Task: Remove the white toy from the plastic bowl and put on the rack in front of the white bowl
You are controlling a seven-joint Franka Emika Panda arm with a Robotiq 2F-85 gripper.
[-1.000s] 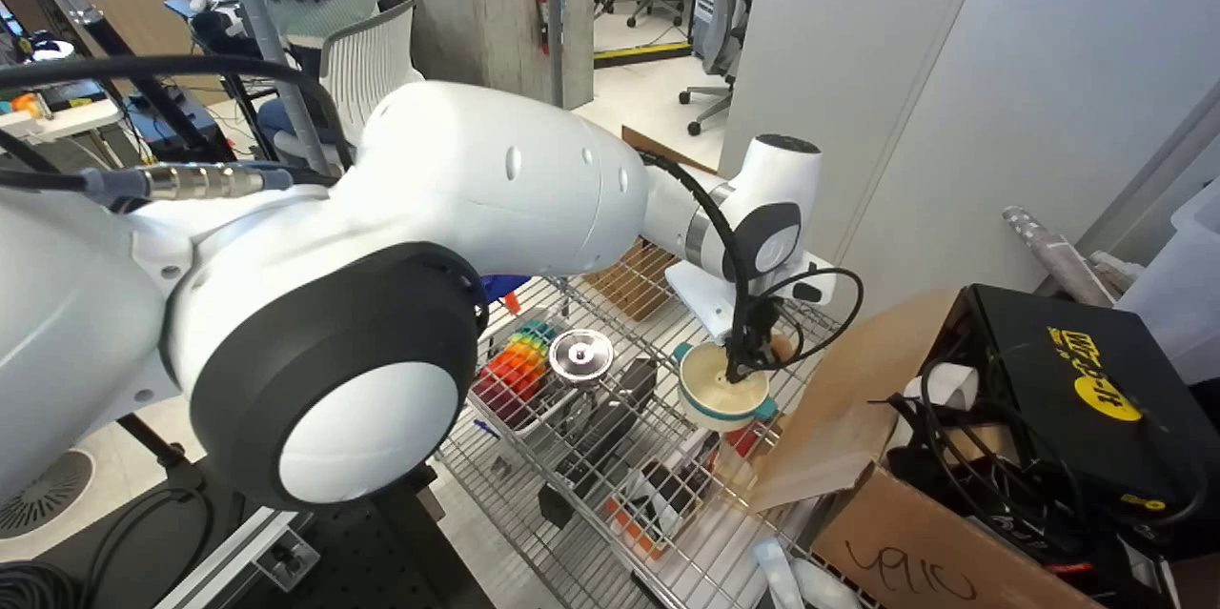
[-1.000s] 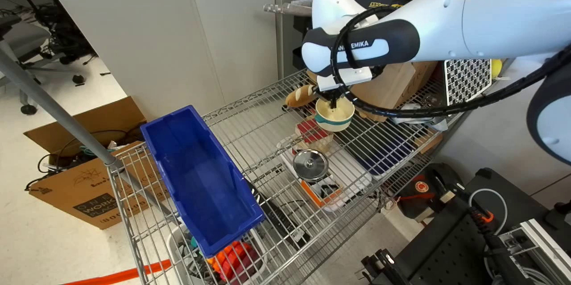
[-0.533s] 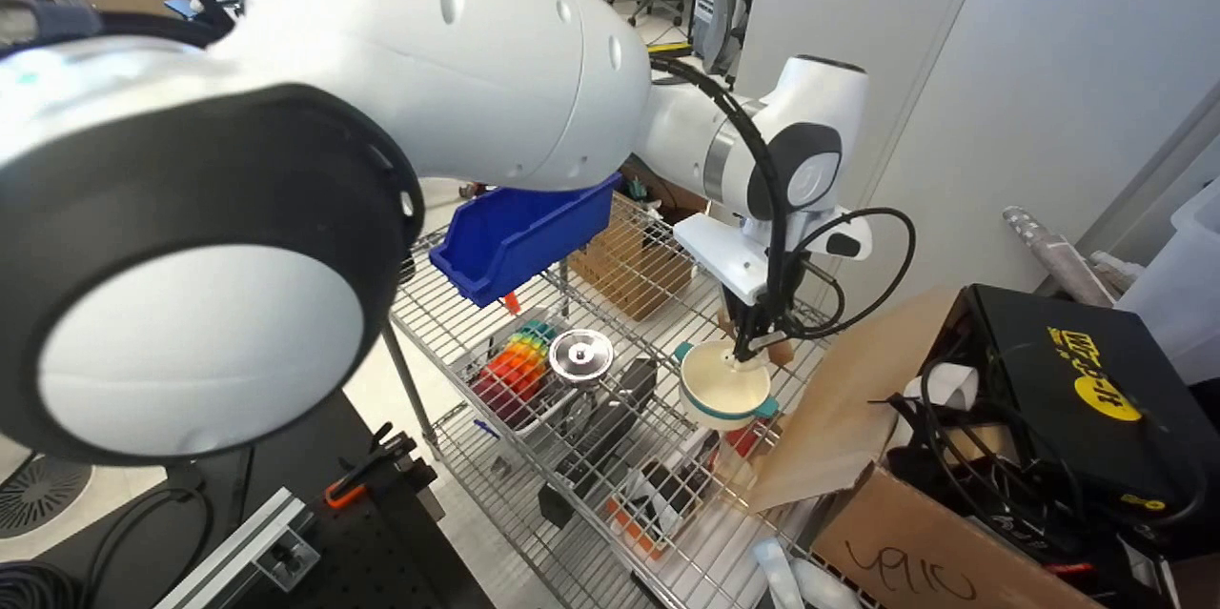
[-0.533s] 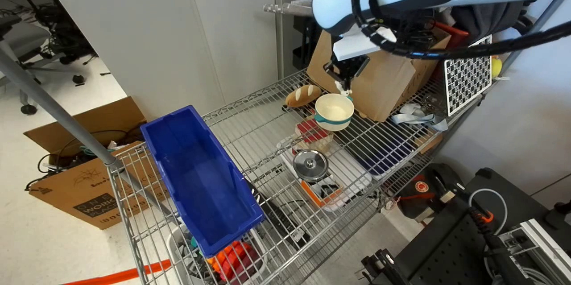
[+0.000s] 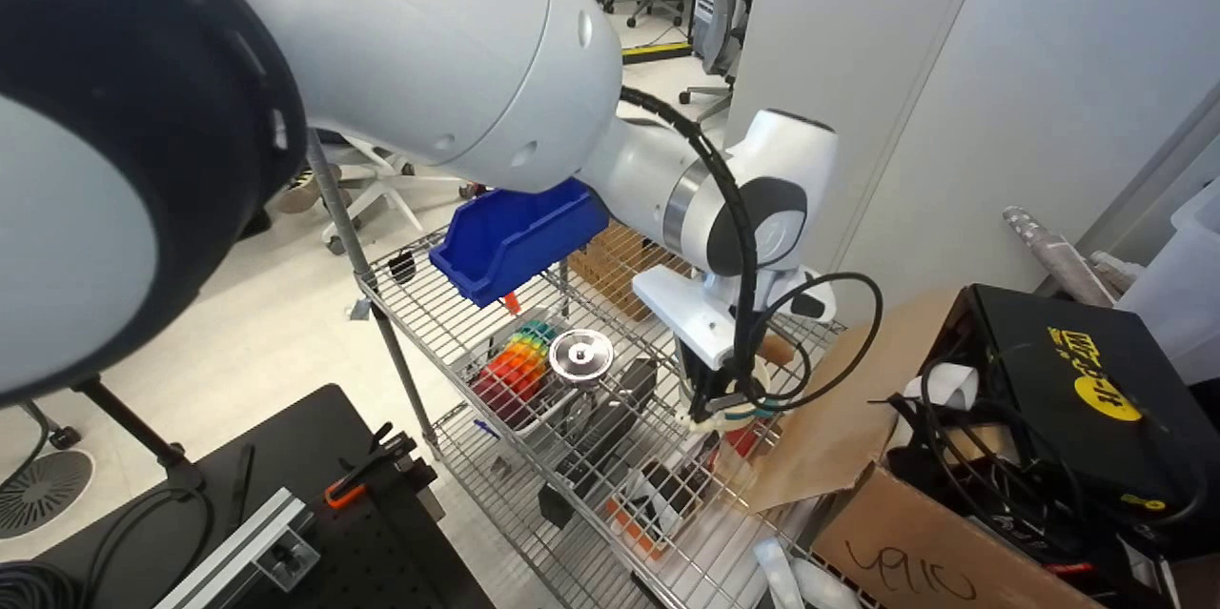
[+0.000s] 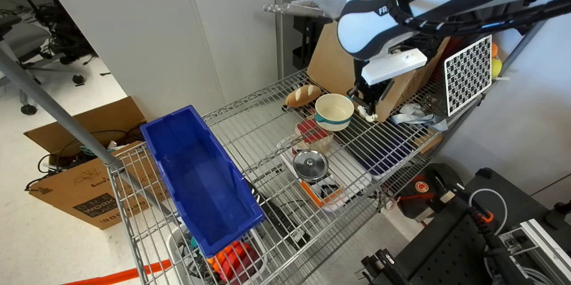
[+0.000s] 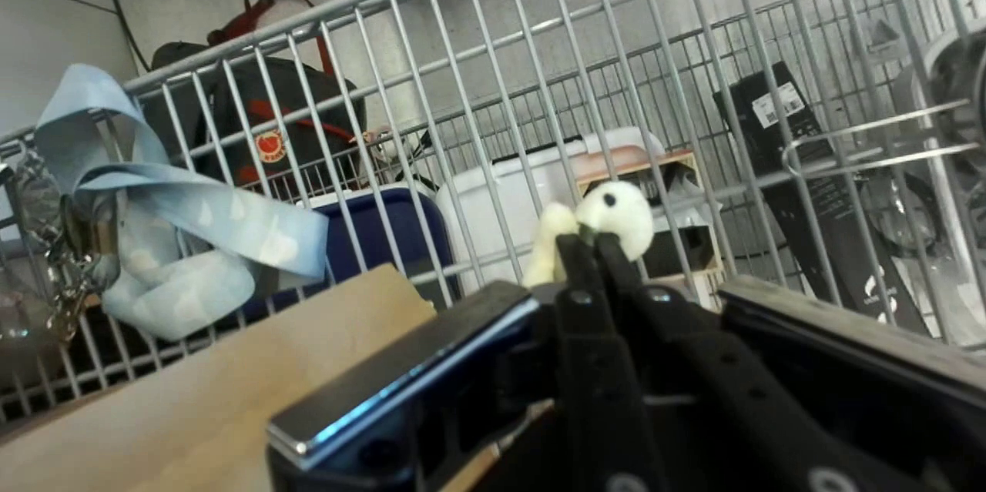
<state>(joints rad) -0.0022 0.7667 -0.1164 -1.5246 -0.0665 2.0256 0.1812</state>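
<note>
Toy (image 7: 620, 215) out of bowl (image 6: 334, 106), pinched over rack (image 6: 250, 129)

Toy hangs just beside the bowl; touching the rack or not, can't tell. Fingers (image 7: 589, 338) nearly together, clamped on it, tips only. Main risk: slip. Small, rounded, probably soft, so that thin hold could lose it on a quick swing or a knock against the bowl. Dropped from too high, it may bounce, roll, or get a narrow part stuck in the rack's gaps; a low, slow release looks safer. Cardboard flap (image 7: 216, 399) close by: fingers could rub it while spreading and tip the toy over. Further out, steel lid (image 6: 310, 165): unclear whether the task's "in front of" means bowl or lid, so wrong-spot placement possible.
</note>
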